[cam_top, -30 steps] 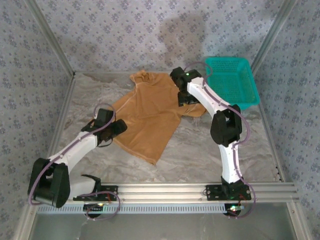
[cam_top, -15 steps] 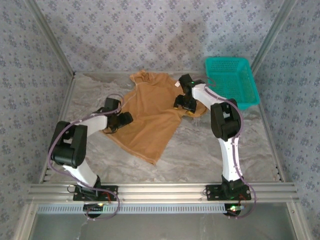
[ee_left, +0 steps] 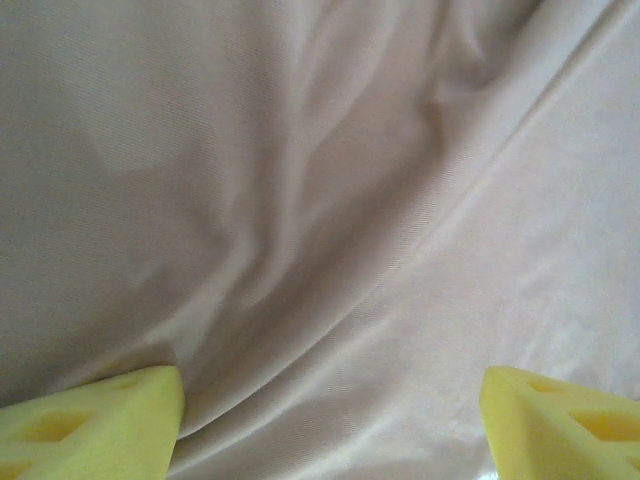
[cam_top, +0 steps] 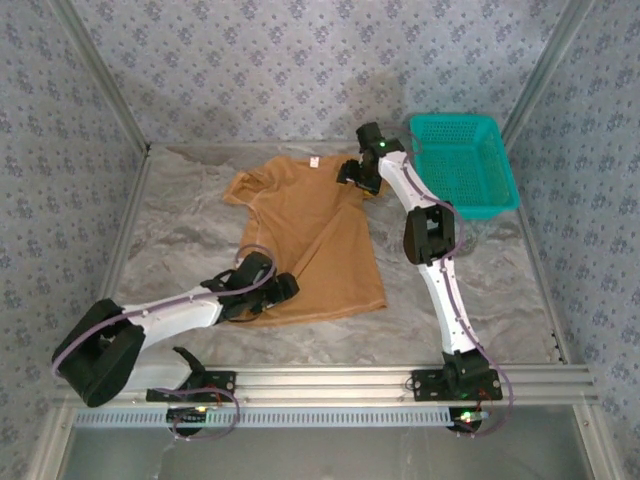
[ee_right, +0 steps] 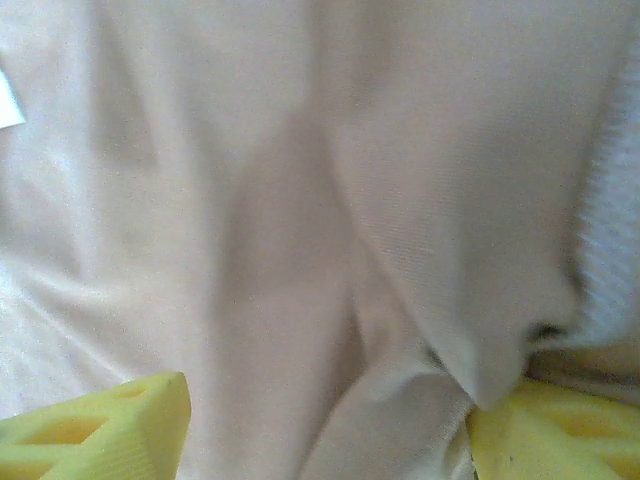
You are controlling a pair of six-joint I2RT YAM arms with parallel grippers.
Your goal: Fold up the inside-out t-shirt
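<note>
The t-shirt (cam_top: 300, 205) is soft matt cloth; the basket (cam_top: 455, 121) glossy plastic.

One high fixed view, two close wrist views.
The top external camera sits above and behind the arm bases (cam_top: 450, 380), looking down and toward the far wall (cam_top: 300, 70) across the whole bench (cam_top: 500, 300). The left wrist camera looks past the left fingers (ee_left: 90, 420) from very near the t-shirt (cam_top: 310, 230), at its near hem; the right wrist camera looks past the right fingers (ee_right: 100, 425), equally near, at its far right corner. Each wrist view shares its patch of t-shirt with the overhead view.
</note>
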